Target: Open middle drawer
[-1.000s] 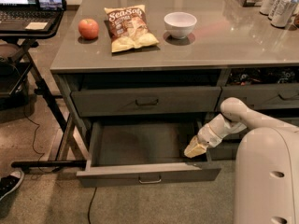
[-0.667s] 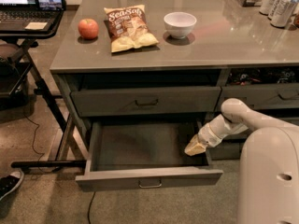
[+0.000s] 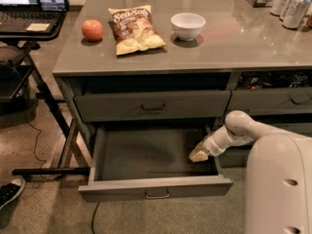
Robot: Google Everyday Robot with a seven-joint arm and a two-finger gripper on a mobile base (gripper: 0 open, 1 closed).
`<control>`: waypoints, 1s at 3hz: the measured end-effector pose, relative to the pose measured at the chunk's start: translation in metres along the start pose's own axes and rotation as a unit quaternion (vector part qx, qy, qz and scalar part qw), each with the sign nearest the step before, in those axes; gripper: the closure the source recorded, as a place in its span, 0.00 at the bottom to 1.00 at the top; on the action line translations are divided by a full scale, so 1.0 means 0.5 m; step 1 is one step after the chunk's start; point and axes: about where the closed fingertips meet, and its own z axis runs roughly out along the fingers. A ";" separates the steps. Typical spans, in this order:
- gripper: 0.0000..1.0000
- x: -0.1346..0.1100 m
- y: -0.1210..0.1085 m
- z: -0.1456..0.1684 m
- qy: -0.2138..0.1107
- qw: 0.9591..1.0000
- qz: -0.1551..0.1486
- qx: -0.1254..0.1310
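The middle drawer is a wide dark grey drawer that stands pulled far out under the counter. Its dark flat inside holds nothing, and a small bar handle sits at the centre of its front. My gripper, on a white arm coming from the right, reaches down inside the drawer at its right side, close to the right wall. A shut grey drawer with its own handle sits just above.
On the grey counter lie an apple, a chip bag, a white bowl and cans. A laptop stand is at the left, with a shoe on the floor. My white body fills the lower right.
The middle drawer has slid a little further out toward me. My gripper stays at the drawer's inner right side.
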 end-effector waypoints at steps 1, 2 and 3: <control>0.96 0.005 0.001 0.049 0.003 0.999 -0.005 -0.033; 0.77 0.011 0.015 0.068 0.006 0.997 -0.016 -0.071; 0.53 0.018 0.040 0.069 0.017 0.994 -0.025 -0.109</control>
